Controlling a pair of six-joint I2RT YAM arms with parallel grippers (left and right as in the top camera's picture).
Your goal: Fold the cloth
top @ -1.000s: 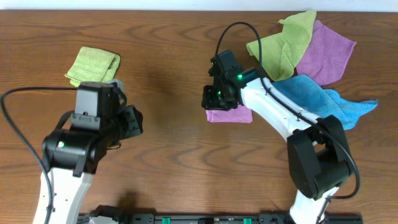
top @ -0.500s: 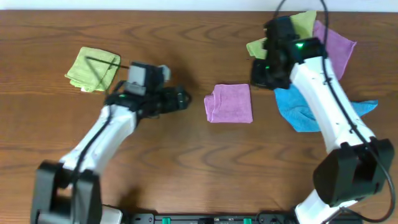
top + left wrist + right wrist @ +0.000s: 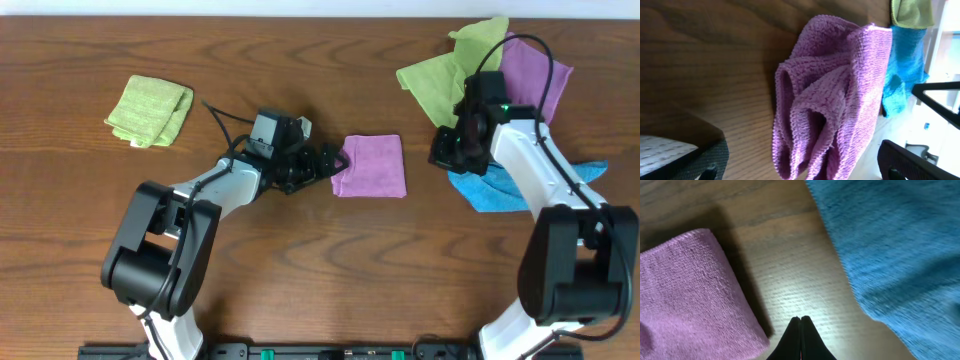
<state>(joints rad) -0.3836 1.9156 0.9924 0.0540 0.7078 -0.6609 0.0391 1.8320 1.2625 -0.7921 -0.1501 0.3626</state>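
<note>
A purple cloth (image 3: 372, 166) lies folded into a small square at the table's middle. My left gripper (image 3: 326, 163) is open at its left edge, with one finger on each side of the layered folds (image 3: 830, 100). Those dark fingers (image 3: 707, 160) show at the bottom corners of the left wrist view and are not pressing the fabric. My right gripper (image 3: 443, 154) is shut on nothing, its fingertips (image 3: 801, 325) low over bare wood between the purple cloth (image 3: 695, 295) and a blue cloth (image 3: 900, 245).
A folded green cloth (image 3: 150, 108) sits at the far left. A heap of unfolded cloths fills the back right: green (image 3: 450, 75), purple (image 3: 532, 85) and blue (image 3: 505, 185). The right arm reaches across that heap.
The left arm has swung right to the purple cloth's left edge and its jaws have opened. The right gripper has left that cloth, shut, and moved to its right.
</note>
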